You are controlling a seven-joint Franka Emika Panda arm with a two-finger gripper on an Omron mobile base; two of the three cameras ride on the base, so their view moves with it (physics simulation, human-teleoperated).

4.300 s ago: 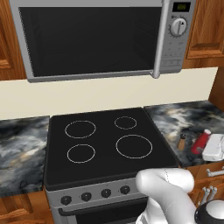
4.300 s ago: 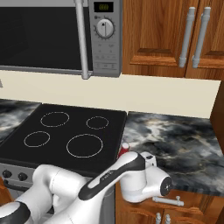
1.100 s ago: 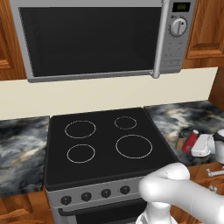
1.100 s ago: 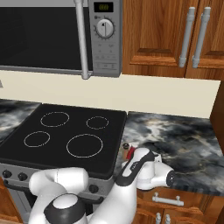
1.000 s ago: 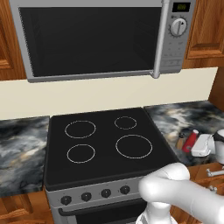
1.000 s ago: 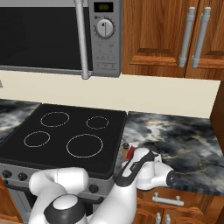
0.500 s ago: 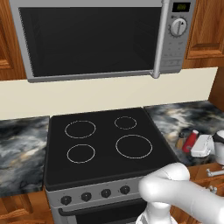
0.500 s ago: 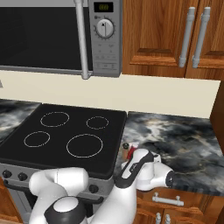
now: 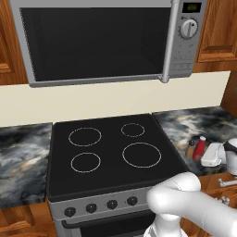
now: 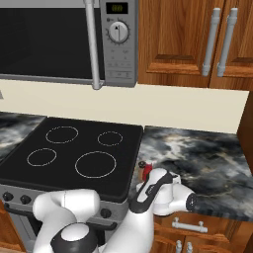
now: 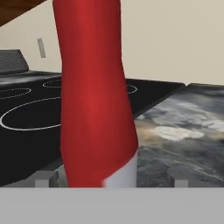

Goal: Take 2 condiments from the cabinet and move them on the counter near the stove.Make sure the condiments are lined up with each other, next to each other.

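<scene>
Claw (image 11: 110, 180) released: both tips stand clear of the red bottle (image 9: 200, 149), nothing gripped. Bottle stands on the counter (image 9: 199, 122) at 3 o'clock of the stove (image 9: 106, 171), brown shaker (image 9: 190, 149) just beside it at 9 o'clock. Risk: a careless pull-back clips the bottle, toppling it into the shaker. Marbled stone surface; microwave (image 9: 92, 41) at 12 o'clock, wooden cupboards (image 10: 183, 39).

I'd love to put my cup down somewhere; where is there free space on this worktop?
The dark marbled counter right of the black-topped stove is bare toward the wall. Its front corner beside the stove is crowded: red bottle, brown shaker.
</scene>
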